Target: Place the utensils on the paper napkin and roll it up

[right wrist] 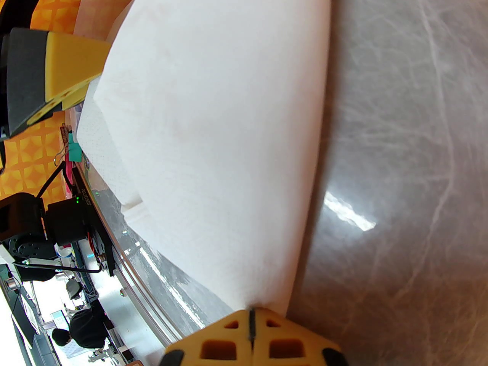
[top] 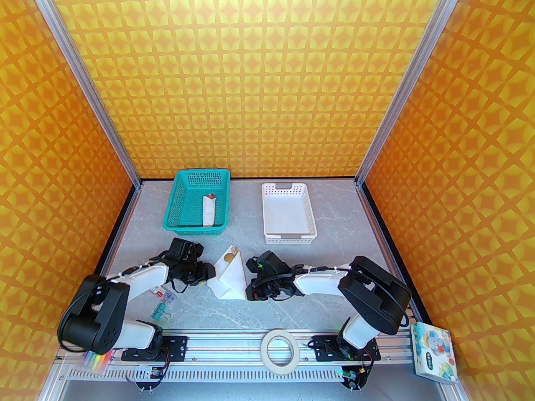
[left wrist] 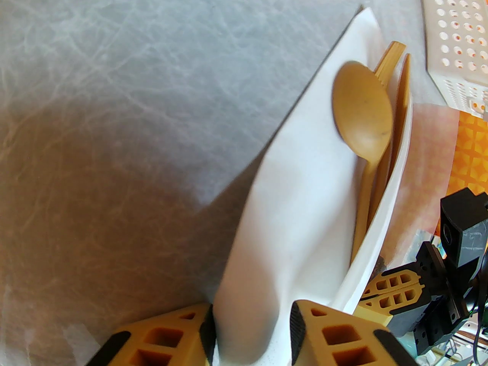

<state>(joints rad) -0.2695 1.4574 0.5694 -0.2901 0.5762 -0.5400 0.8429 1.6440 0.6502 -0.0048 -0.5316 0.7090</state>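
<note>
Grey marbled tabletop — the paper napkin, folded over spoon and fork, spans both sets of jaws. Left gripper stands open around one fold, spoon just beyond its tips; right gripper pinches the opposite edge tight. Soft, light paper probably tears easily — best held at folds.

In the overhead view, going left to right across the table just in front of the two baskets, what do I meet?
left gripper → napkin → right gripper
</note>
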